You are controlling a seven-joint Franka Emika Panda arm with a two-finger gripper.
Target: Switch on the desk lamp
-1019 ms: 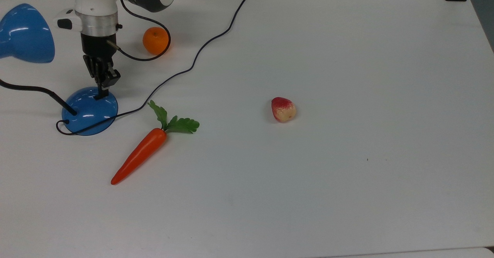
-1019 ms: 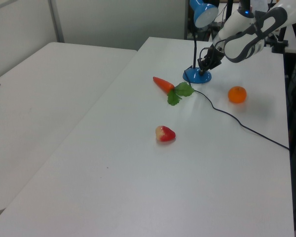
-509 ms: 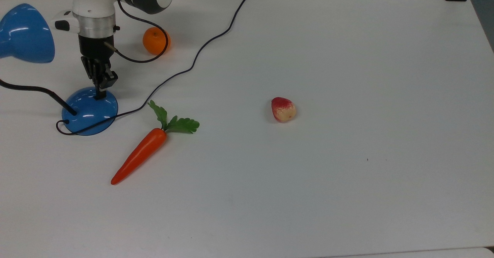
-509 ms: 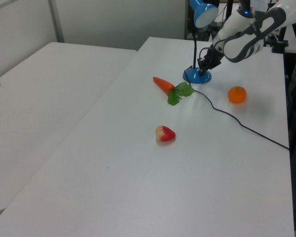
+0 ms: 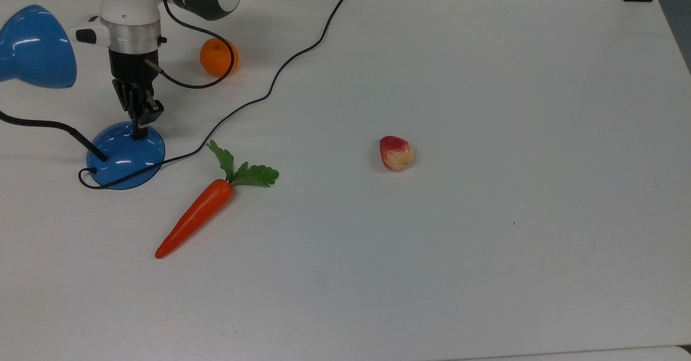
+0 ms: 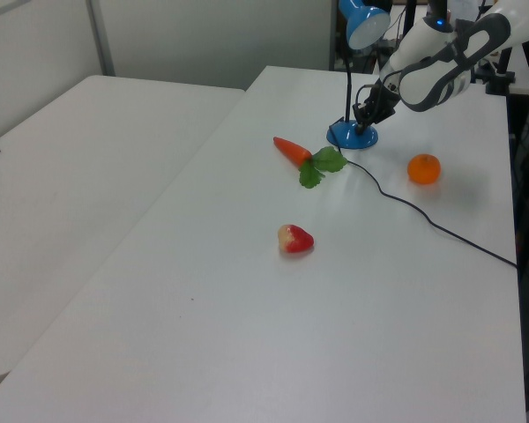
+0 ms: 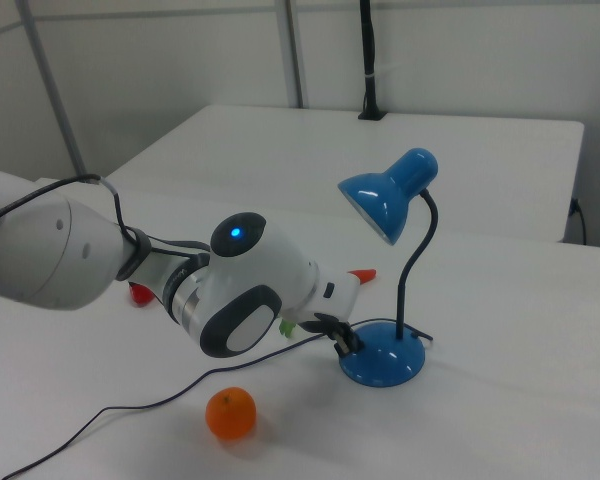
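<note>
Tool (image 5: 139,133) clenched, tip pressing the lamp base

On my white table (image 5: 486,80), the glossy blue cone-shaded desk lamp (image 5: 126,155) sits at the top view's left; since a second ago the tool nudged slightly sideways, shade unlit, so I judge the switch unflipped.

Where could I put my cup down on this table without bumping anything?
Anywhere on the top view's right, past the strawberry, is bare table. The top view's left is crowded: desk lamp, gripper, orange, carrot and cord.
</note>
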